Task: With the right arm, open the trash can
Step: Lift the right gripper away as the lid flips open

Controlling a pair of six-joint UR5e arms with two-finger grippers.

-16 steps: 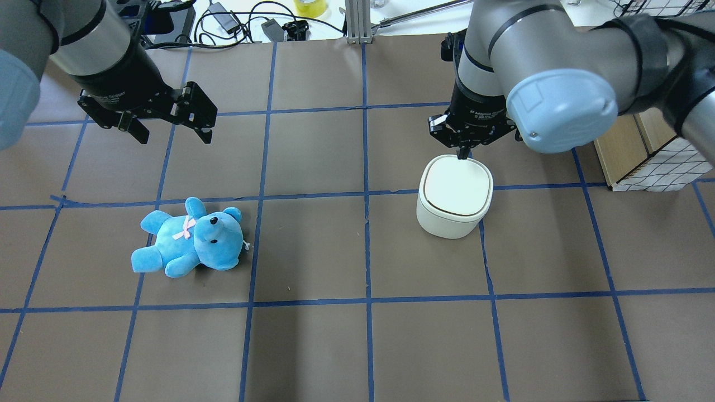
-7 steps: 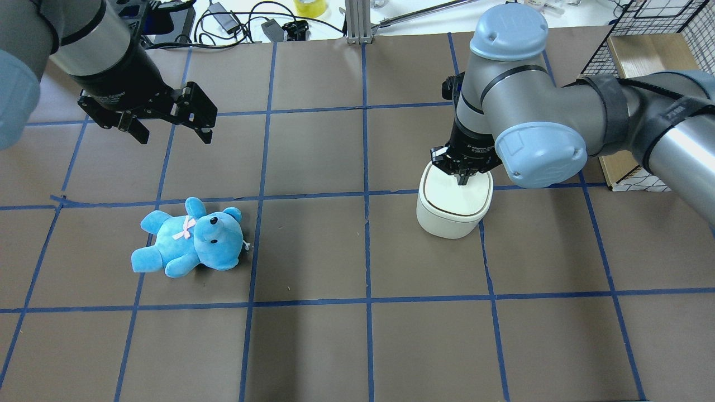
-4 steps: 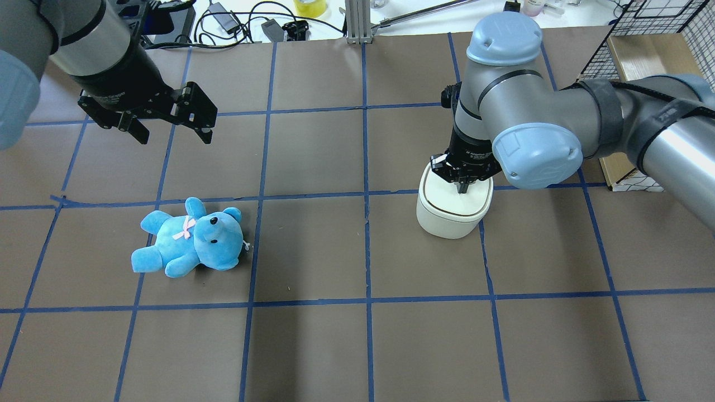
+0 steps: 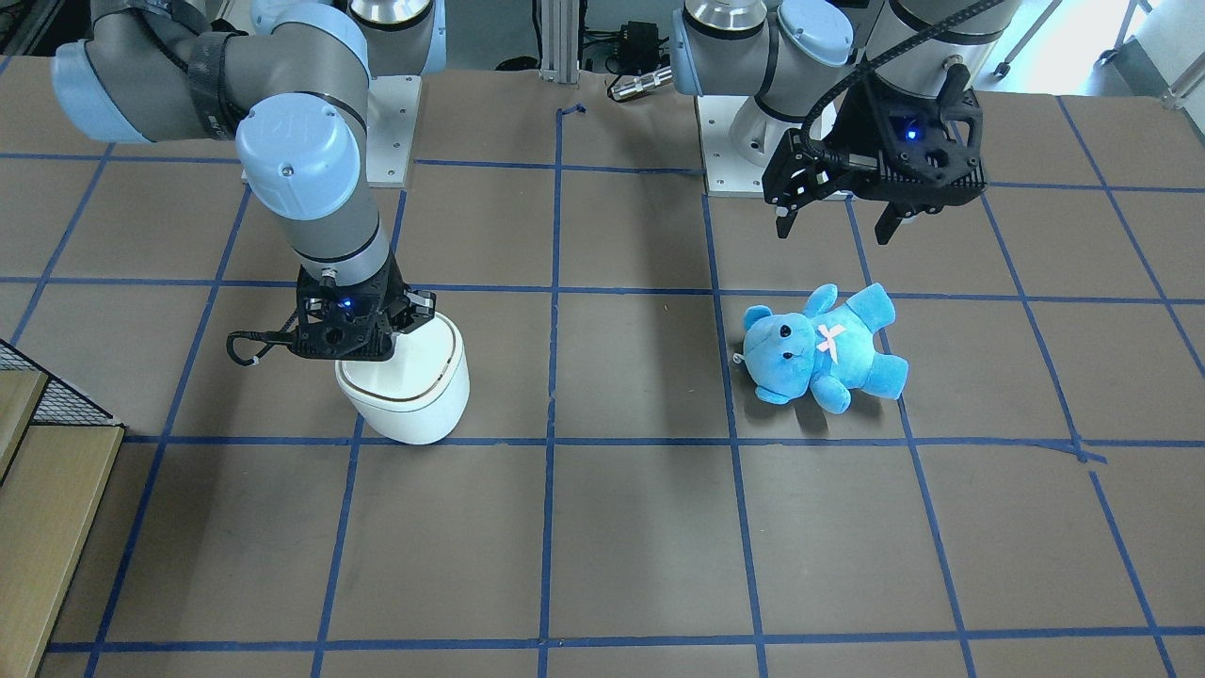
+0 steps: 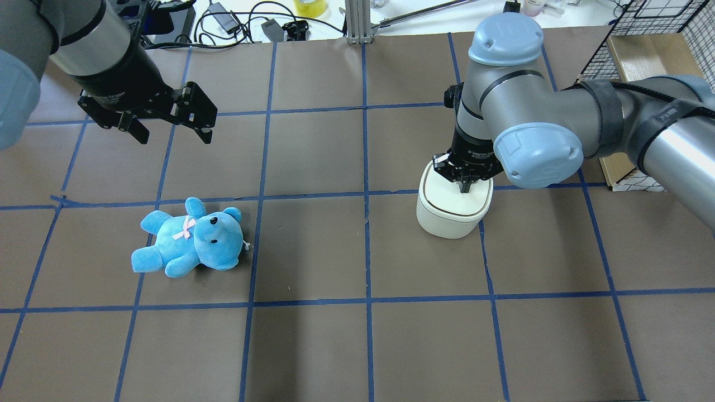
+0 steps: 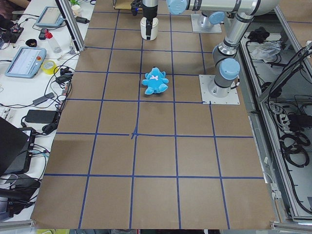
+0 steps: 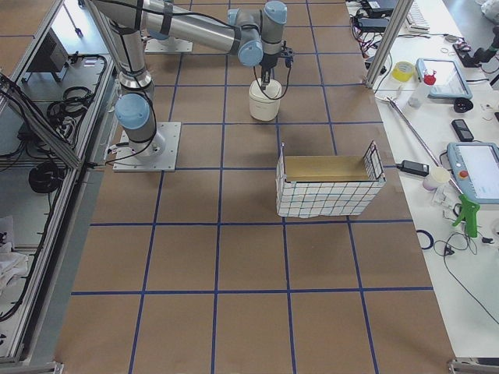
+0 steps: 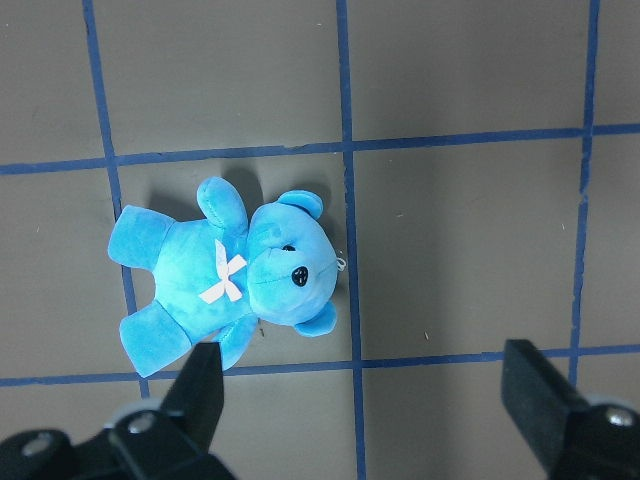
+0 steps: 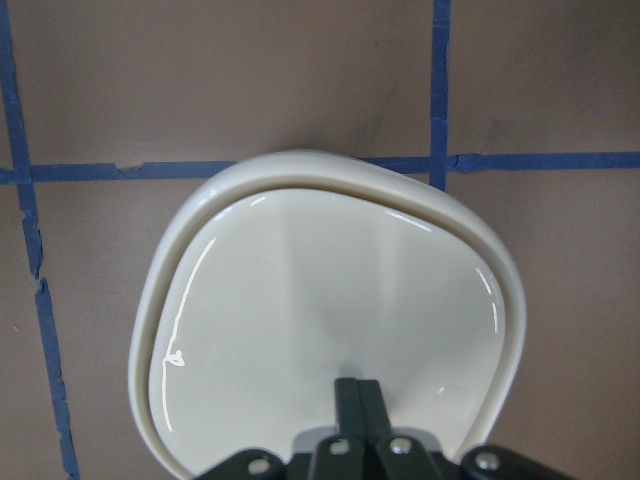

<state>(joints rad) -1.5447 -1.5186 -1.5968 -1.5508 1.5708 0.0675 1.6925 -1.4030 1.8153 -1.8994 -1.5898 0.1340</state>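
Directly beneath the right gripper sits the trash can.

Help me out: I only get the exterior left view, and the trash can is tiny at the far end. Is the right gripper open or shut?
Observer: Shut. The right wrist view shows the right gripper with its fingers pressed together, tips at the lid of the trash can.
Operator: Is the lid open?
Observer: No, it sits flat inside the rim.
Operator: And the left gripper?
Observer: The left gripper is open, hovering above the teddy bear and holding nothing.
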